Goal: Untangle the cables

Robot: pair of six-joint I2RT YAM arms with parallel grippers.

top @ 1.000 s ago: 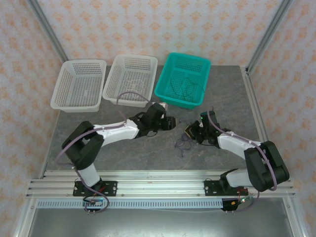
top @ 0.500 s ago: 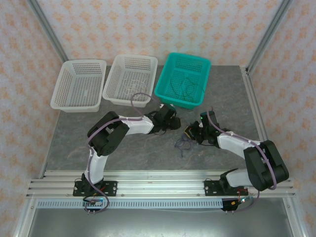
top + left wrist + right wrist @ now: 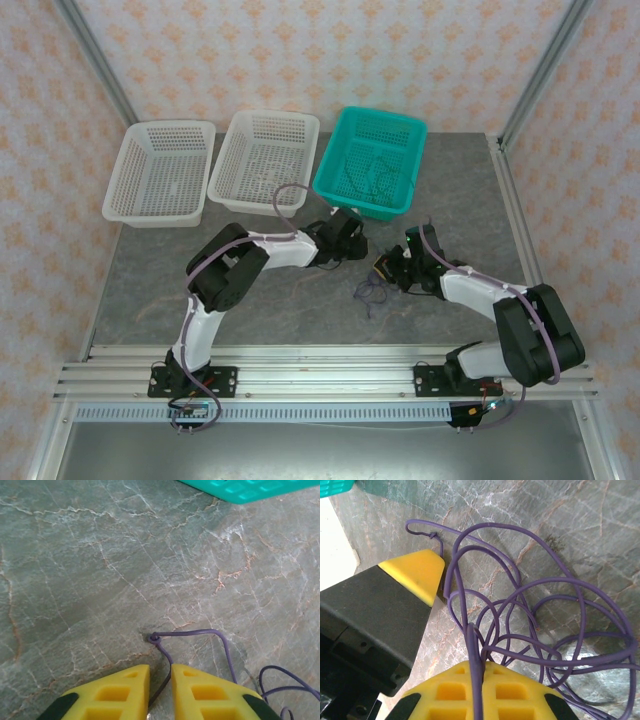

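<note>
The purple cable (image 3: 370,292) lay in a loose snarl of loops on the desk (image 3: 250,300), near the middle and on the near side of the teal basket (image 3: 400,125). The right gripper (image 3: 479,672) had its fingers (image 3: 515,692) pressed together on one strand, anchoring the right side of the tangle. The left gripper (image 3: 160,669) sat low over the far-left end of the cable, where the wire bent at a small knot. Its fingers (image 3: 122,692) stood narrowly apart with that strand running down the gap. The strand was apparently not pinched, though the wrist view cut off too soon to be sure.

The step in hand looked like taking a second hold on the free end. Next, the left fingers would need to close fully on the strand. They would then need to draw it left, away from the right hold, slowly enough that the loops slid open rather than cinching into a knot.
</note>
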